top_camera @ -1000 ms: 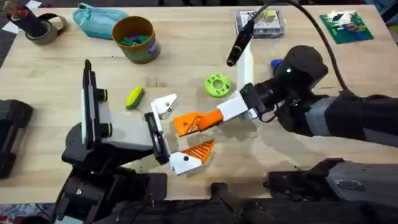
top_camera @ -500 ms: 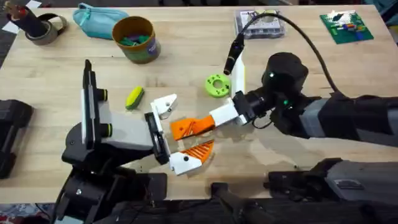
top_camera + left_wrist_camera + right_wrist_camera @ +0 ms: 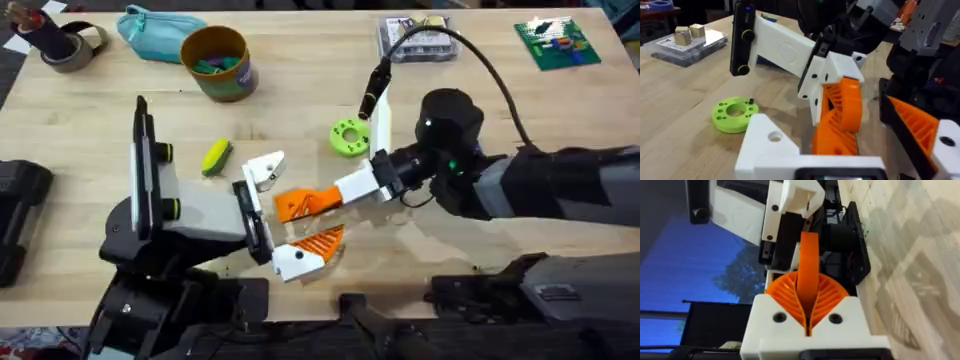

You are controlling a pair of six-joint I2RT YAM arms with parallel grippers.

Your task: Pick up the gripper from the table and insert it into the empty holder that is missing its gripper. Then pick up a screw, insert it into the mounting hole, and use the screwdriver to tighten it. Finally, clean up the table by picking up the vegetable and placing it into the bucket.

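Nearby, green ring just beside right claw.

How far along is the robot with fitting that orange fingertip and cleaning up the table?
Done: the orange fingertip is off the table, clamped in the right pincer. In hand: it hangs beside the left arm's bare white bracket, not yet seated. Left: the screw and its tightening, then moving the vegetable, which lies on the table, into the bucket.
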